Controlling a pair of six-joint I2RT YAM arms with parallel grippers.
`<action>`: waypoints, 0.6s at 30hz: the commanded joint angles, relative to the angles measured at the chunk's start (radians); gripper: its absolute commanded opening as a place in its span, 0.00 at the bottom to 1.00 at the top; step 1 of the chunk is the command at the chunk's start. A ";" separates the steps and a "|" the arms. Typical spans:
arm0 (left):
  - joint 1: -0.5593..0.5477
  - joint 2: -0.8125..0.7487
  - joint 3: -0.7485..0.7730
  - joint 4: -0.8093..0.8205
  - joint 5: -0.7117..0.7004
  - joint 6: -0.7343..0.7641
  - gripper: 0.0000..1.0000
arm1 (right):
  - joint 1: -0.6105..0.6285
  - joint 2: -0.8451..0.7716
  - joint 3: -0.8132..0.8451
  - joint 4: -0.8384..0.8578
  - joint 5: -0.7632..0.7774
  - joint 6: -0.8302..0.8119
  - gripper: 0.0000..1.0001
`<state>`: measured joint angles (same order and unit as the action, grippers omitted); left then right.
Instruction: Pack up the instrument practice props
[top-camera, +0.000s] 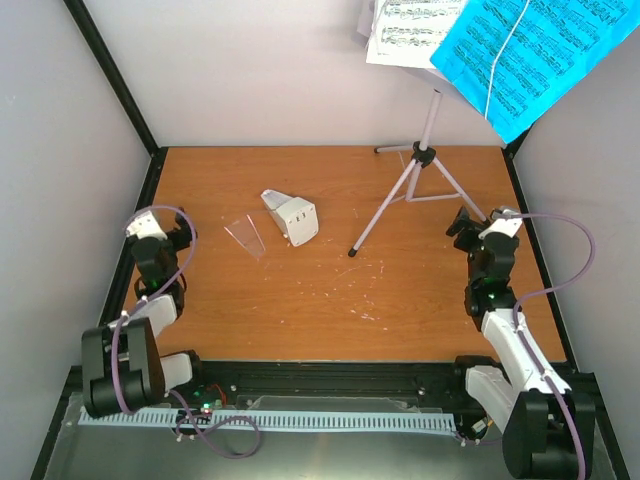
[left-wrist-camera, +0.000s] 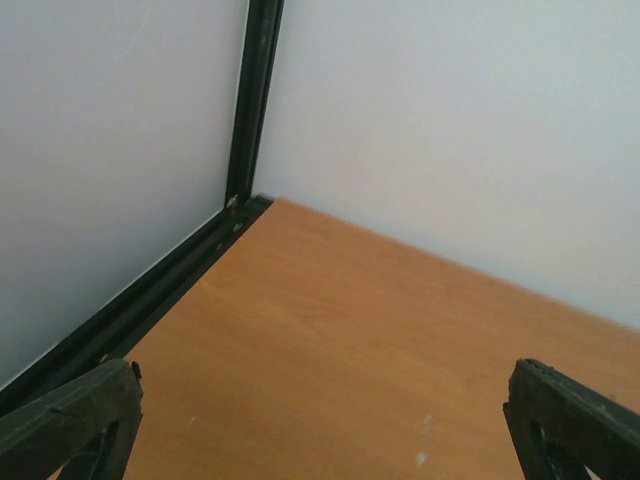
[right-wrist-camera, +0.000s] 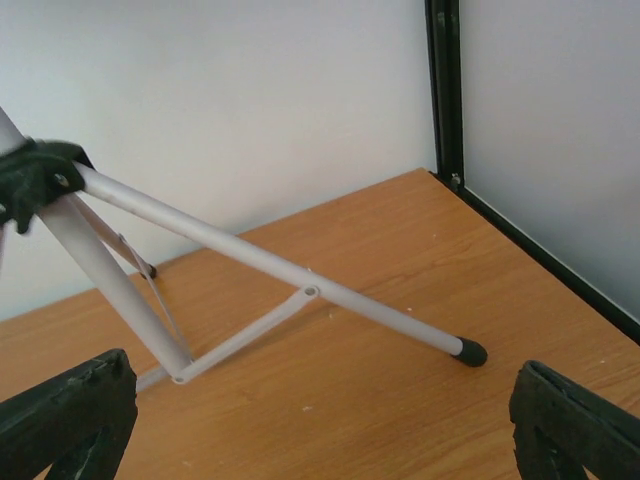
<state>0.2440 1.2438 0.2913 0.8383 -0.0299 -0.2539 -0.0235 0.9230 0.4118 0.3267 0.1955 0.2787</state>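
Left gripper (left-wrist-camera: 320, 410): fingers spread, nothing between, facing the far-left corner. Right gripper (right-wrist-camera: 320, 410): spread, empty, near the legs of the music stand (top-camera: 418, 178), far right. Sheet-music pages (top-camera: 520, 50) sit atop it. Metronome (top-camera: 292, 218) tipped over left of centre, clear cover (top-camera: 245, 236) just beside. Table (top-camera: 300, 300): scuffed orange wood. Walls (top-camera: 280, 70) pale; corner posts (top-camera: 115, 75) black.

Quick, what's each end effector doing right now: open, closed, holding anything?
Left end effector: open, holding nothing.
Right end effector: open, holding nothing; the music stand stands just ahead of it, not touched.
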 joint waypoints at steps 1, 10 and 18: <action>0.001 -0.129 0.123 -0.246 0.067 -0.191 1.00 | 0.000 -0.058 0.033 -0.048 -0.015 0.085 1.00; 0.001 -0.267 0.272 -0.622 0.184 -0.288 0.99 | -0.001 -0.105 0.093 -0.134 -0.159 0.085 1.00; -0.001 -0.280 0.341 -0.764 0.430 -0.359 0.99 | -0.001 -0.137 0.090 -0.159 -0.195 0.105 1.00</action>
<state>0.2440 0.9413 0.5823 0.1699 0.2089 -0.5598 -0.0238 0.7994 0.4835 0.1940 0.0433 0.3622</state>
